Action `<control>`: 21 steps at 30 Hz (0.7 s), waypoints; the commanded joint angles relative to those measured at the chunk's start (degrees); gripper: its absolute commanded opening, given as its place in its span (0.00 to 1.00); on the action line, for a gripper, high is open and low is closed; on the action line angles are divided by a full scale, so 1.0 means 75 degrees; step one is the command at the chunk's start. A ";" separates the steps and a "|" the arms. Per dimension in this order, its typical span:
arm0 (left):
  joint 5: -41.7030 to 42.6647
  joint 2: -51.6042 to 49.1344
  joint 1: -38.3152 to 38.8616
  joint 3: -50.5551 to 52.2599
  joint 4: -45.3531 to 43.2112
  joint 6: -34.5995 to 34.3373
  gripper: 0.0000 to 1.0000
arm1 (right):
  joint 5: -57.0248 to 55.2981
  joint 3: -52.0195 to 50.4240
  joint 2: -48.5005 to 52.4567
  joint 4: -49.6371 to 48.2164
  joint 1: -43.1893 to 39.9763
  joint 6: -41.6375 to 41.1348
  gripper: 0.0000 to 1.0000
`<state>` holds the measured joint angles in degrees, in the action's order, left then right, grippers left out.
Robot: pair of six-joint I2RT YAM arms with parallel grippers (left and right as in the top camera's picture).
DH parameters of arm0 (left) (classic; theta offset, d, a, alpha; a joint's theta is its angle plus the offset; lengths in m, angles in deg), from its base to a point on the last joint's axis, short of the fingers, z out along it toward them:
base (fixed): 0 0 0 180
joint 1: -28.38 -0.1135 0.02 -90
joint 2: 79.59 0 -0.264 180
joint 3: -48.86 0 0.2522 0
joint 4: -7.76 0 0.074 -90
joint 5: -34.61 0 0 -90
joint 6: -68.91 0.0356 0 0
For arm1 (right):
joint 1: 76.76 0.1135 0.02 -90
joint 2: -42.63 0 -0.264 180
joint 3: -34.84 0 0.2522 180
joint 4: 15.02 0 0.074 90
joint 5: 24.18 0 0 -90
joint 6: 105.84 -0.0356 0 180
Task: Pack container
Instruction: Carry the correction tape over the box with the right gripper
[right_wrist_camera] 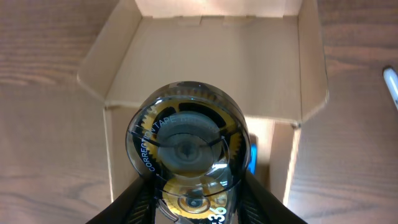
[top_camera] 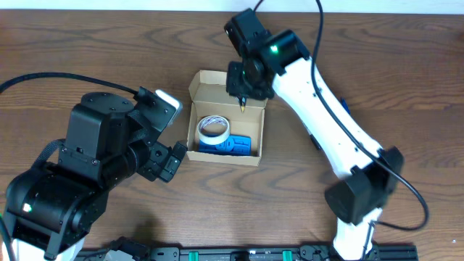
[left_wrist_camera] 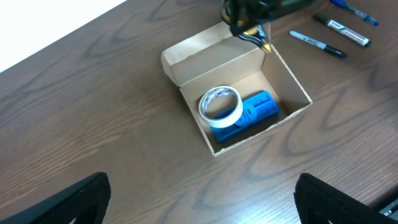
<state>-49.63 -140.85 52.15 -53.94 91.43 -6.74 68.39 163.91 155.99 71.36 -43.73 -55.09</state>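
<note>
Dark wood-grain table (top_camera: pixel 87 43) fills the overhead view, with a white strip along its far edge. The container (top_camera: pixel 225 125) sits open near the middle of the table, its flap lid folded back toward the far edge. Inside lie a white tape roll (top_camera: pixel 214 129) and a blue object (top_camera: pixel 235 145), touching each other at the near end. The right gripper (top_camera: pixel 243 101) hangs over the box's far right corner, closed on a correction tape dispenser (top_camera: pixel 242 104) whose tip points down at the rim. The left gripper (top_camera: pixel 172 161) rests just beside the box's left wall, jaws spread wide and empty.

From the left wrist, the container (left_wrist_camera: pixel 292 81) stands open toward the far side of the table, roll (left_wrist_camera: pixel 219 103) leaning on the blue object (left_wrist_camera: pixel 255 111). The dispenser (left_wrist_camera: pixel 258 36) pokes down at the box's far corner. Three pens (left_wrist_camera: pixel 341 31) lie on the table beyond, toward the far right corner. The left fingers (left_wrist_camera: pixel 74 199) show dark at both lower corners, far apart.

From the right wrist, the clear dispenser (right_wrist_camera: pixel 186 155) with yellow gears fills the centre, pinched between the right fingers (right_wrist_camera: pixel 134 202). Below it the container (right_wrist_camera: pixel 217 56) shows a sliver of the blue object and the flap lid.
</note>
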 commanded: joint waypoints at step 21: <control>-0.0052 0.0003 -0.0023 -0.0102 0.0000 -0.0079 0.95 | -0.0344 -0.3751 -0.1151 -0.1457 0.0609 -0.1641 0.22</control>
<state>-49.63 -140.85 52.15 -53.94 91.43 -6.74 67.23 136.67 148.54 61.19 -39.44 -65.03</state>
